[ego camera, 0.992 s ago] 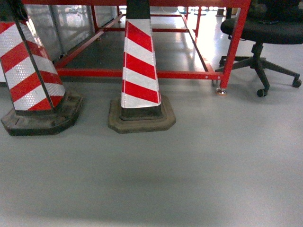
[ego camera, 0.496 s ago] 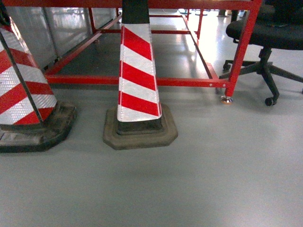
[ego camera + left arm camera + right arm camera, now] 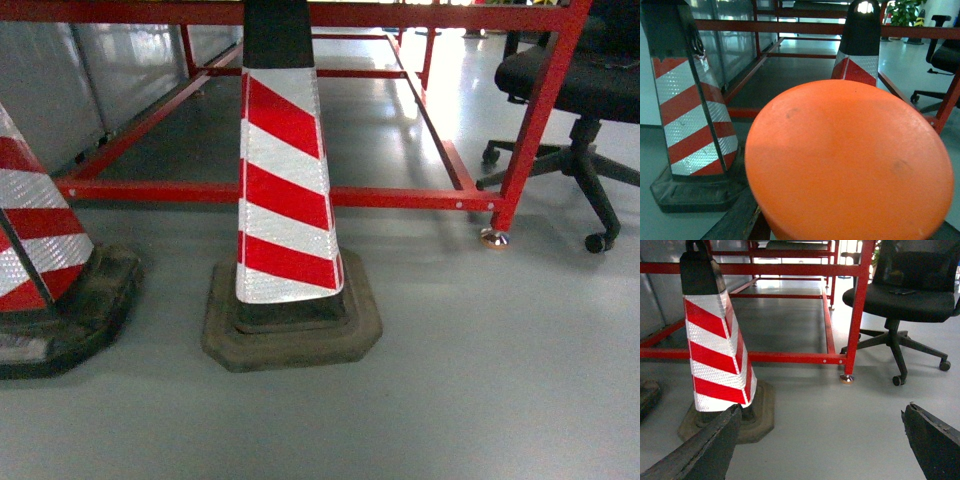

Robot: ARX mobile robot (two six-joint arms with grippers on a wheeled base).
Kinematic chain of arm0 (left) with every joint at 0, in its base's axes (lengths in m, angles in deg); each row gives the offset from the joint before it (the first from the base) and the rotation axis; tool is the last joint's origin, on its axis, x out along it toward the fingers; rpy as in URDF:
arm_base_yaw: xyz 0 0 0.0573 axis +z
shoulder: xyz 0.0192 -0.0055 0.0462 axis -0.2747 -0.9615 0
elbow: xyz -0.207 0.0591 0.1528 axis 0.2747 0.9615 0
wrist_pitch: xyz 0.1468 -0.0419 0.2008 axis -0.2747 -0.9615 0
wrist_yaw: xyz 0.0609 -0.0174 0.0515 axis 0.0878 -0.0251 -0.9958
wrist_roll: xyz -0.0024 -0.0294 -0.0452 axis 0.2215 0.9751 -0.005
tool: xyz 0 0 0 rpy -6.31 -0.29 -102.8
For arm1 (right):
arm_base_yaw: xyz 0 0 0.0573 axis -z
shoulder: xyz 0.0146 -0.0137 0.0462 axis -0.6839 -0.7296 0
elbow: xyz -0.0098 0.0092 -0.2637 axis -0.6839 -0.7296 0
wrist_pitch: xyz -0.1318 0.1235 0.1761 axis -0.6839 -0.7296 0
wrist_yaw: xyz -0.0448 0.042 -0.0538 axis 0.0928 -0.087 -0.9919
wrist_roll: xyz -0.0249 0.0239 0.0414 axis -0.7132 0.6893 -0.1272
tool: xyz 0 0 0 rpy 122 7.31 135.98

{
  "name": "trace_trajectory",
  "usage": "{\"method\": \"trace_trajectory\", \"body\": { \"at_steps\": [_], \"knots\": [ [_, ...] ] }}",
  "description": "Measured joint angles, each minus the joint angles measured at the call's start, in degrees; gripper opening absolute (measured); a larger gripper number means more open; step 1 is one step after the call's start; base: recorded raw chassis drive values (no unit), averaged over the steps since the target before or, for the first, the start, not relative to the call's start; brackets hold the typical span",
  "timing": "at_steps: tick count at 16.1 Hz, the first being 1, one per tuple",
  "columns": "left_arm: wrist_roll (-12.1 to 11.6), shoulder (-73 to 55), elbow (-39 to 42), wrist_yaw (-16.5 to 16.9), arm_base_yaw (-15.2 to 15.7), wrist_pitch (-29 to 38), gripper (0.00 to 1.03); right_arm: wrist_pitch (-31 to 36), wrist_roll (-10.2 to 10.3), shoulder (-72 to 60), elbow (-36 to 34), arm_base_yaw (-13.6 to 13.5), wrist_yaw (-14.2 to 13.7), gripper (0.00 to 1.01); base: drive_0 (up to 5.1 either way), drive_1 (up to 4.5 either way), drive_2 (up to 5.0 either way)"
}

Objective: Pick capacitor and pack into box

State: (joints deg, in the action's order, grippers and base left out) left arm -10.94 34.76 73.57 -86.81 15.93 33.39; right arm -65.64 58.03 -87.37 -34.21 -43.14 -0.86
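A broad orange round-topped thing, the capacitor (image 3: 850, 160), fills most of the left wrist view. One dark finger (image 3: 737, 220) of my left gripper lies against its lower left edge, and the other finger shows in part at its lower right edge. My right gripper (image 3: 822, 412) hangs open above bare grey floor, its two dark fingers (image 3: 700, 450) far apart with nothing between them. The box is out of view. Neither gripper shows in the head view.
A red-and-white striped cone (image 3: 285, 200) on a dark rubber base stands straight ahead, with another cone (image 3: 40, 260) at the left. Behind them runs a red steel frame (image 3: 400, 197) near the floor. A black office chair (image 3: 580, 90) stands at the right.
The head view has moved closer to the cones. They and the red frame now sit lower and larger in the frame, and the left cone has slid partly out at the left.
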Motion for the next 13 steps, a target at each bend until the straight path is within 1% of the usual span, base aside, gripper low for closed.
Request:
{"method": "trace_trajectory", "body": {
  "at_steps": [13],
  "knots": [
    [0.0,0.0,0.0,-0.04,0.0,-0.09,0.44,-0.11,0.0,0.0,0.0,0.0,-0.02,0.98,0.0,0.0,0.0]
  ]
}}
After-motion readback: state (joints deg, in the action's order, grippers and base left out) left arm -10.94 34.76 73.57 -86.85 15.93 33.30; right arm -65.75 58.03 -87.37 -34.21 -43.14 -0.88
